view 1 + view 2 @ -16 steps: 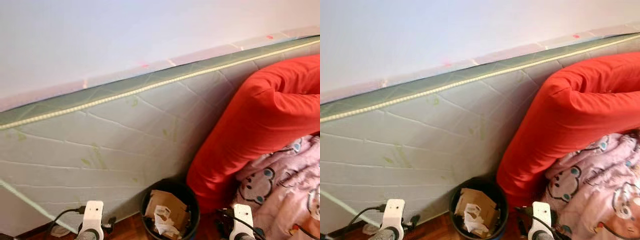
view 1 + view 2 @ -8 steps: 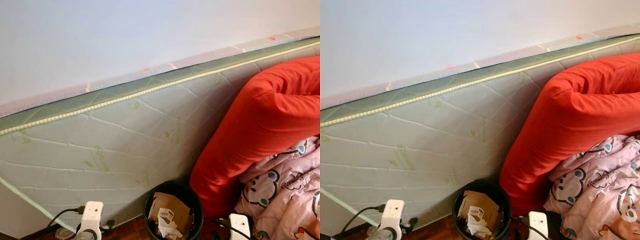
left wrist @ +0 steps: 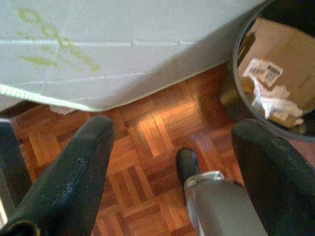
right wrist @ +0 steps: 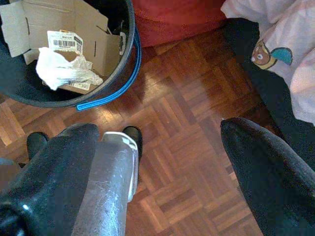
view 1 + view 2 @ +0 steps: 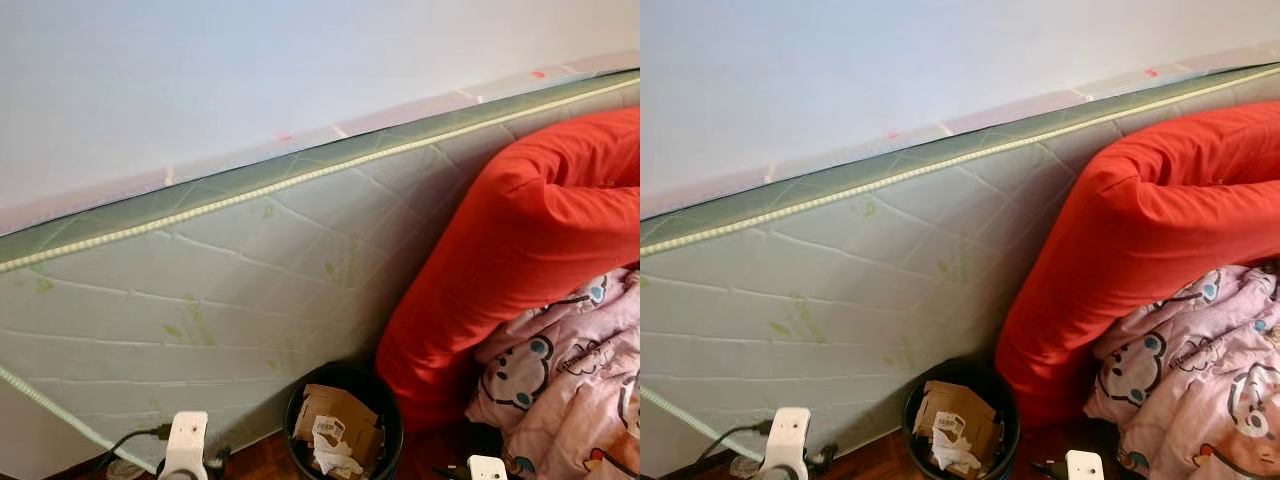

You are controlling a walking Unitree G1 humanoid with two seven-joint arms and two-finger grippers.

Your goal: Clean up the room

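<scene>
Left pincer (image 3: 172, 142) and right pincer (image 4: 157, 142) both spread wide, empty, above parquet floor (image 4: 187, 162); black waste bin (image 4: 106, 73) holding cardboard just ahead.

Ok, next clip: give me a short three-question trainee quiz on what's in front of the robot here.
1. True or false: the black bin holds cardboard and crumpled paper.
2. What leans on the wall behind the bin? A) mattress B) door C) ladder
3. Fill in: both grippers hang over bare ______ floor, fingers apart.

Key: 1 true. 2 A. 3 wooden; left gripper and right gripper hold nothing. The red cushion stands right of the bin.
</scene>
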